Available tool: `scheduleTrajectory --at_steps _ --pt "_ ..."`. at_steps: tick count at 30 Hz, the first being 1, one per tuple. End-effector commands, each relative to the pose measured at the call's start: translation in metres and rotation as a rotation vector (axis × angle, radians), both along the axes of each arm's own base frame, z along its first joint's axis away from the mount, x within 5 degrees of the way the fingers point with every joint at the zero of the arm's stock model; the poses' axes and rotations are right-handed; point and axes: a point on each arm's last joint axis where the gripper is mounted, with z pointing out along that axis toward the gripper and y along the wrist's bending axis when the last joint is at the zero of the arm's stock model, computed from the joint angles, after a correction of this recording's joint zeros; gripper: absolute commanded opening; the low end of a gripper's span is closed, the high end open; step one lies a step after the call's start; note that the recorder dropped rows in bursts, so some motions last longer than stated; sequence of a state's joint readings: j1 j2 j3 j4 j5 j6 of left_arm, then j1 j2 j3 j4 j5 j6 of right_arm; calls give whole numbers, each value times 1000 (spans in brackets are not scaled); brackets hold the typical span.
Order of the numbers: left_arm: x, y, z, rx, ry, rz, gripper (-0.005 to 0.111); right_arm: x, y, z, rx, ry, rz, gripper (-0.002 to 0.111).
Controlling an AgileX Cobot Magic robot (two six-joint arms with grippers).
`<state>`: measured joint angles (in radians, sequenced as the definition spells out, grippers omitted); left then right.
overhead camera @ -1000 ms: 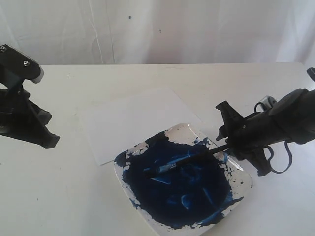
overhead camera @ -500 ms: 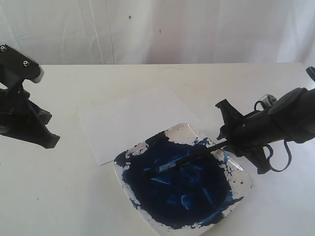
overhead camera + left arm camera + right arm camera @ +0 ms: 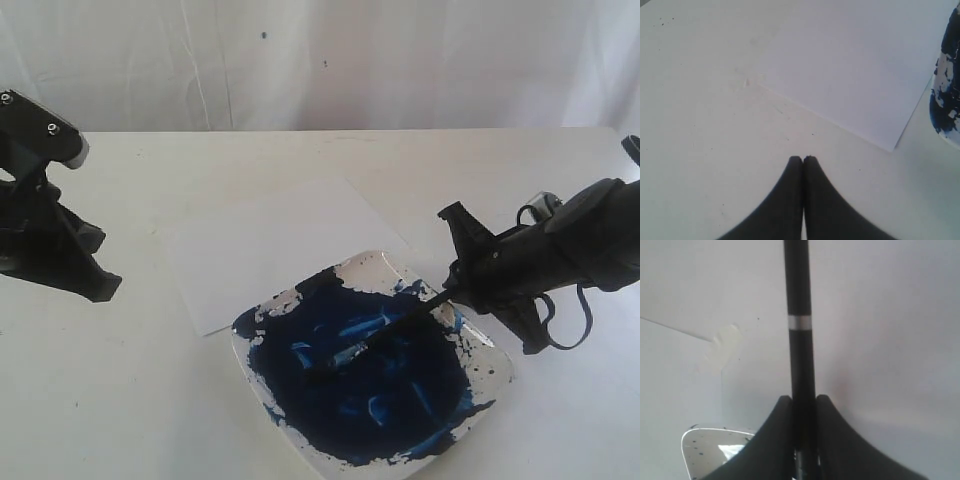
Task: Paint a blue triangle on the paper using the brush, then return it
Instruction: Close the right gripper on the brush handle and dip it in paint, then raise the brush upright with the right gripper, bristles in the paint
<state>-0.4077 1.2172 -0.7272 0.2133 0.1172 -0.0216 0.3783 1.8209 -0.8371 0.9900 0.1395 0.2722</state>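
We clamp the brush [image 3: 385,330] in our right gripper [image 3: 450,291], handle slanting down to its tip in the paint [image 3: 375,385] on the plate [image 3: 492,352], the blank paper [image 3: 280,240] just beyond; our left gripper [image 3: 802,159], fingers [image 3: 790,192] together, sits well apart.

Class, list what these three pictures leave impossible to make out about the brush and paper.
Brush bristles: exterior view, lost against dark paint on the plate; right wrist view, hidden behind the jaws.
Paper: left wrist view, cut off by the picture edge.
Whether plate overlaps paper: exterior view, too unclear.
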Motion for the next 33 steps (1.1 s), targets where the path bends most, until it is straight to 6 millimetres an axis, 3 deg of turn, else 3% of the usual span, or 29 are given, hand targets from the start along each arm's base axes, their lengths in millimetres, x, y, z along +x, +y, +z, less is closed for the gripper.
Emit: scheduleTrajectory --at_steps 1,8,14,19,33 --pt "-2 -1 -2 0 9 -4 0 2 -1 10 -24 -60 15 0" --pt "-2 -1 -2 0 9 -4 0 -2 -6 61 -108 -291 162 0" --pt "-2 -1 -2 0 9 -4 0 -10 -8 101 -289 -519 415 0" --pt "-2 -1 -2 0 9 -4 0 -16 4 114 -393 -625 604 0" --pt "-2 -1 -2 0 9 -4 0 -40 50 132 -554 -965 598 0"
